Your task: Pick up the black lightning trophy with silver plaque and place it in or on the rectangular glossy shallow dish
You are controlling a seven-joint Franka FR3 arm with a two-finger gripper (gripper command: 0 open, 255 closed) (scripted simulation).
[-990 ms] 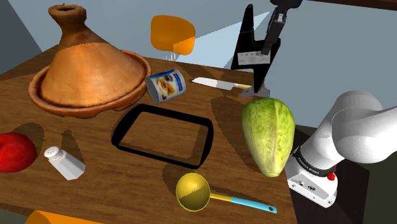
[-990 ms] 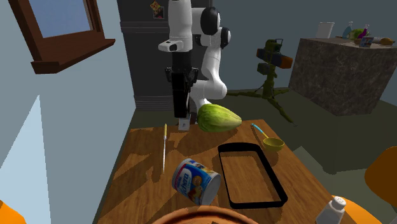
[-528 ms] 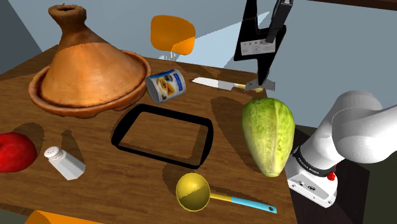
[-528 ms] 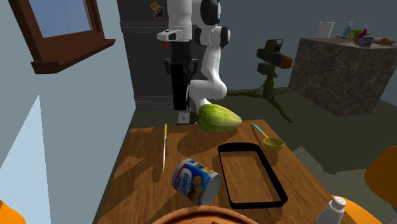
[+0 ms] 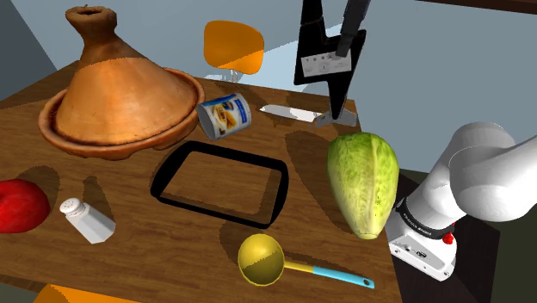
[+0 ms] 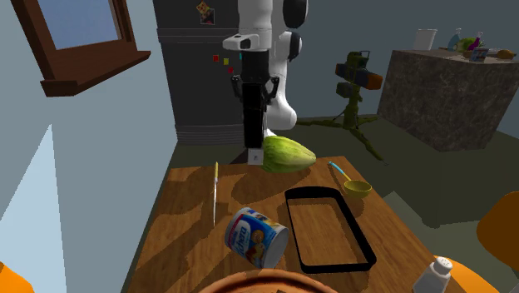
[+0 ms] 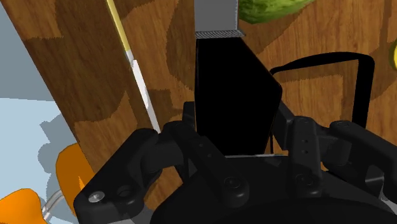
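- trophy: black, angular lightning bolt, silver plaque, grey base
- dish: rectangular, shallow, black glossy rim
- gripper: pointing down, clamped on trophy

We read this as a home kitchen with a dining table.

What shows it: a wooden table loaded with cookware and food.
- clay tagine
- food can
- kitchen knife
- yellow ladle
- salt shaker
- head of lettuce
- something round and red
- shallow black dish

An orange chair stands at the table's far side.

In the second exterior view we see a tall dark fridge with magnets on its door. A brown-framed window is on that view's left. A stone counter on its right carries bottles and jars.
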